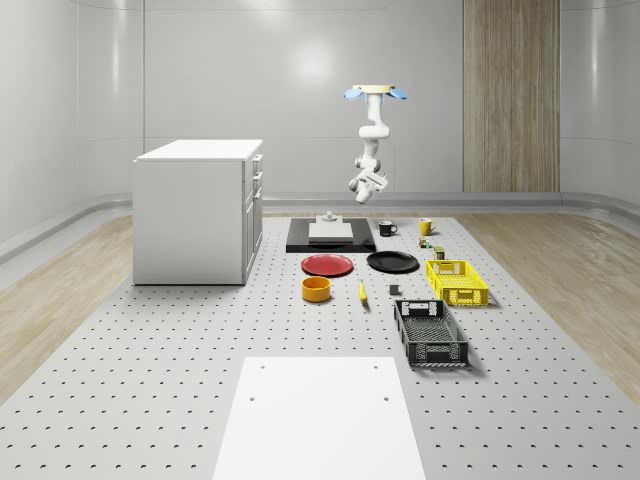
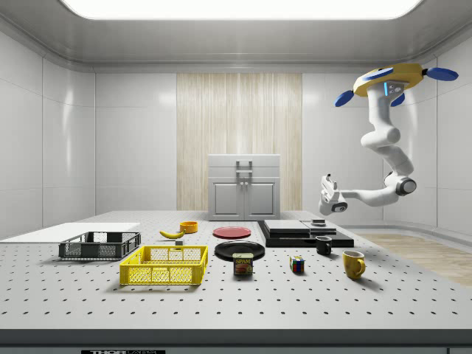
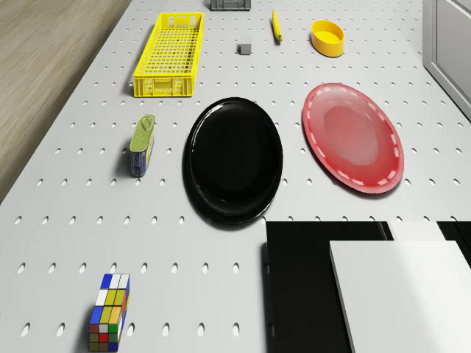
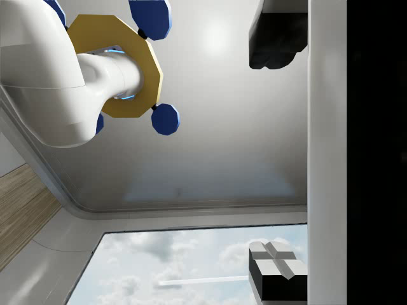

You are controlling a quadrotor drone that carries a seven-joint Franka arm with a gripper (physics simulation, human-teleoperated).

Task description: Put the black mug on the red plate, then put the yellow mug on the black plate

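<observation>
A quadrotor drone with a yellow body and blue rotors (image 1: 375, 93) hovers high over the far end of a grey perforated table (image 1: 150, 340), its white jointed arm (image 2: 385, 147) hanging down and bending back toward the table. The two-finger gripper (image 1: 366, 184) hangs in the air above the flat black base with a white block on it (image 1: 330, 234), well clear of every object; in the wrist view two dark fingertips (image 4: 275, 38) stand apart, the jaws open and holding nothing.

The small black mug (image 1: 386, 228) stands upright on the table just beside the black base, on the whole-scene view's right. The yellow mug (image 1: 426, 226) stands upright a little further right, apart from it. Nearer the camera lie the round red plate (image 1: 327, 264) and the round glossy black plate (image 1: 392, 262), side by side and both bare.

Around them sit a yellow mesh basket (image 1: 456, 281), a dark mesh basket (image 1: 430, 333), a short orange bowl (image 1: 316, 289), a banana (image 1: 362, 291), a tin can (image 3: 142, 145) and a colour-tiled puzzle cube (image 3: 110, 312). A white cabinet (image 1: 198, 210) stands at the whole-scene view's left.
</observation>
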